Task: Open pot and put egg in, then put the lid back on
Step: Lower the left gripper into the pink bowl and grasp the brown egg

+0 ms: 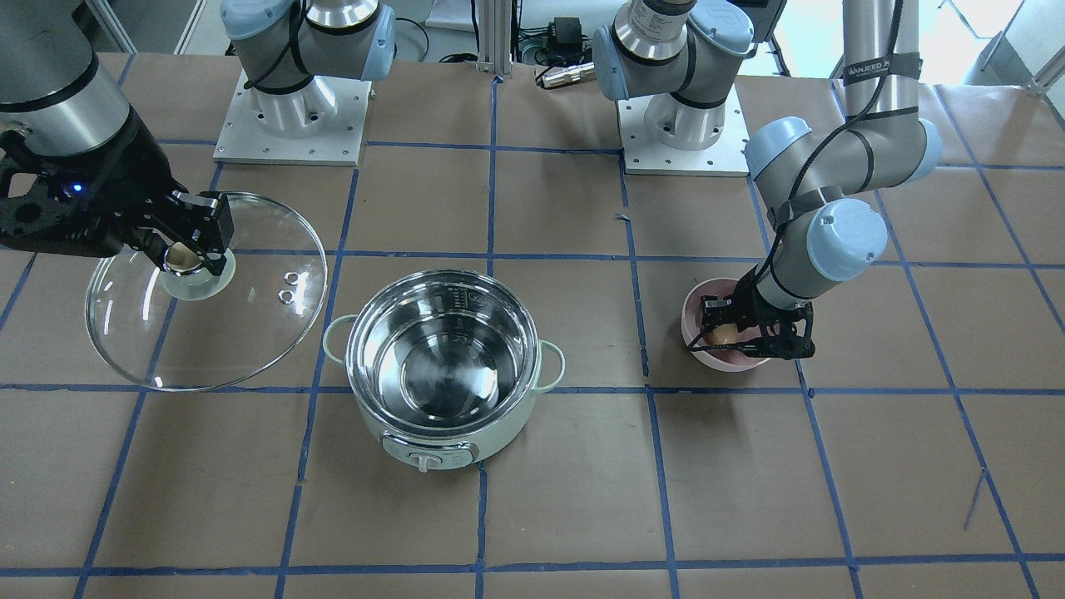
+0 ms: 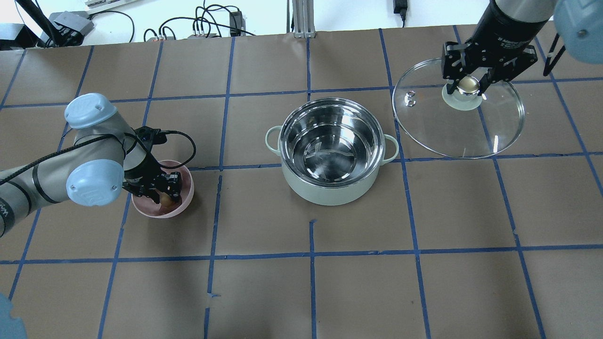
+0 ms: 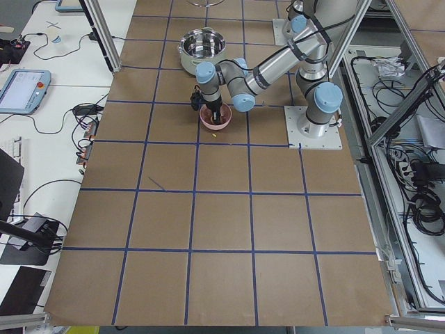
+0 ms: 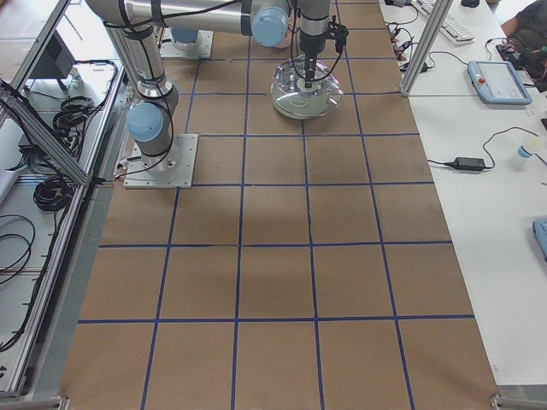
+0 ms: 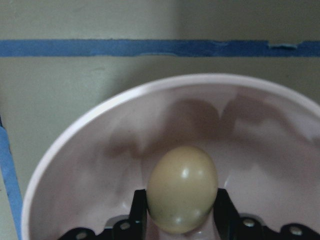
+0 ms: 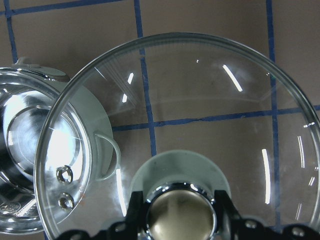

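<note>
The mint-green pot [image 1: 499, 428] stands open mid-table with its steel inside bare; it also shows in the overhead view [image 2: 330, 190]. My right gripper [image 2: 468, 86] is shut on the beige knob [image 6: 181, 210] of the glass lid [image 2: 471, 136] and holds the lid beside the pot, on my right. My left gripper [image 2: 162, 190] reaches into the pink bowl [image 2: 186, 181]. Its fingers [image 5: 140, 210] sit against both sides of the light-brown egg [image 5: 182, 189], low in the bowl.
The table is brown paper with a blue tape grid. The two arm bases [image 1: 291, 116] stand at the robot's edge. The pot's loop handle [image 6: 107, 160] shows through the lid, close to its rim. Desks with cables and screens lie beyond the table ends.
</note>
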Robot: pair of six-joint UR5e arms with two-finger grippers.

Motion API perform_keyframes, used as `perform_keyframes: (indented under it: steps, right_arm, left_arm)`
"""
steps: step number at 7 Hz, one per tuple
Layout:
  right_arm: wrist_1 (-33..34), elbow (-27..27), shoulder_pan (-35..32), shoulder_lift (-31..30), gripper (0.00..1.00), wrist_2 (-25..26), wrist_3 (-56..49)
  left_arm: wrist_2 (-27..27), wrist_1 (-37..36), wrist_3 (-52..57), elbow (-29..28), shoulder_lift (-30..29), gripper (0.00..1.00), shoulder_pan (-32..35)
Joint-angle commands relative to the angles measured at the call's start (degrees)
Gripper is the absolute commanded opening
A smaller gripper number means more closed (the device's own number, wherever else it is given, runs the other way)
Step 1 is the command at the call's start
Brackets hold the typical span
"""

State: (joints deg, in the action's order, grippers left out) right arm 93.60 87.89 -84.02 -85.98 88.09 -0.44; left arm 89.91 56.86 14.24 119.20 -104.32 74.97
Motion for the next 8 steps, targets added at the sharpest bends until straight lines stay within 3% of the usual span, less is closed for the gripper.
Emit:
perform_keyframes:
  steps: [1, 4, 5, 8]
  right_arm:
    - [0.0, 0.1, 0.0, -0.1, 0.20, 0.2, 0.0]
    - [0.0, 0.9, 0.0, -0.5, 0.20, -0.1, 0.0]
    - [0.0, 0.9, 0.0, -0.7, 0.18, -0.2, 0.3]
    - [0.0, 1.1, -0.1, -0.9, 0.17, -0.4, 0.5]
  left_arm:
    - [0.0, 0.0, 0.0, -0.1, 0.0, 0.29, 0.0]
    - [0.0, 0.0, 0.0, -0.2, 0.2, 0.28, 0.0]
    - [0.0, 0.0, 0.0, -1.0, 0.7, 0.24, 0.1]
    - [0.7, 4.8, -2.4, -6.2, 4.6, 0.21, 5.7]
